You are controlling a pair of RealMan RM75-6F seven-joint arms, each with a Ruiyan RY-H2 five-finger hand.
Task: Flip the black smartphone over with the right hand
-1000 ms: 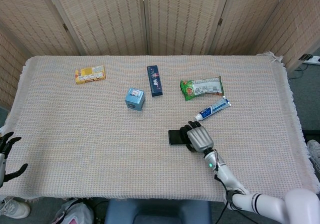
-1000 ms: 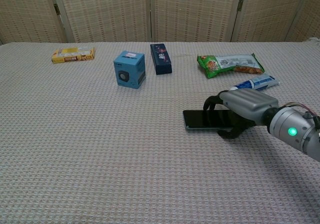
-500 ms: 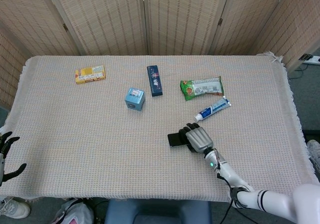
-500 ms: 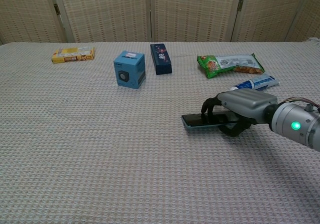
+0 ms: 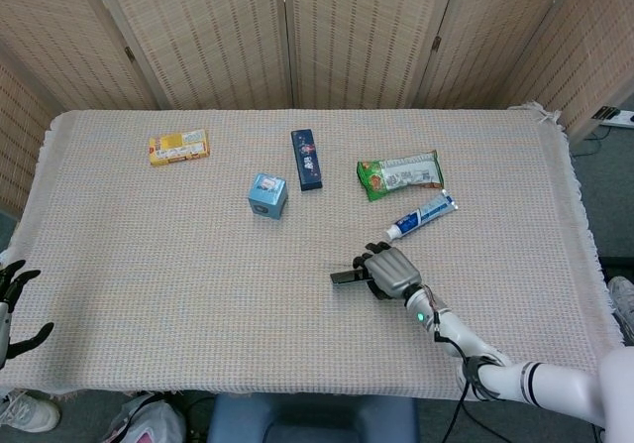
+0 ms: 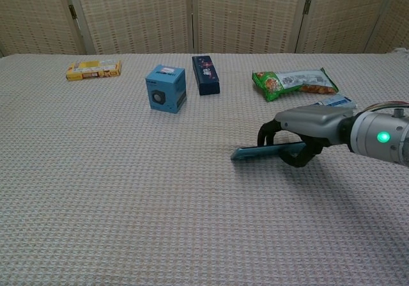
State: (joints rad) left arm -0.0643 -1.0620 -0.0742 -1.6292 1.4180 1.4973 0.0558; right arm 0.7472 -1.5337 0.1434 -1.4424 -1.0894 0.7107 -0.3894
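Observation:
The black smartphone (image 5: pixel 344 276) (image 6: pixel 259 152) is gripped at its right end by my right hand (image 5: pixel 389 271) (image 6: pixel 305 132), fingers curled over its top and thumb below. It is lifted and tilted, its left end low near the cloth, and it looks nearly edge-on in the chest view. My left hand (image 5: pixel 12 301) hangs at the table's left front corner, fingers spread, holding nothing; the chest view does not show it.
On the woven tablecloth (image 5: pixel 178 265) lie a toothpaste tube (image 5: pixel 421 214) just beyond my right hand, a green snack bag (image 5: pixel 398 173), a dark blue box (image 5: pixel 306 159), a blue cube box (image 5: pixel 266 195) and a yellow packet (image 5: pixel 179 147). Folding screens stand behind.
The phone lay flat under my right hand a second ago. It has since been raised at the right end and tilted, and the hand has lifted with it.

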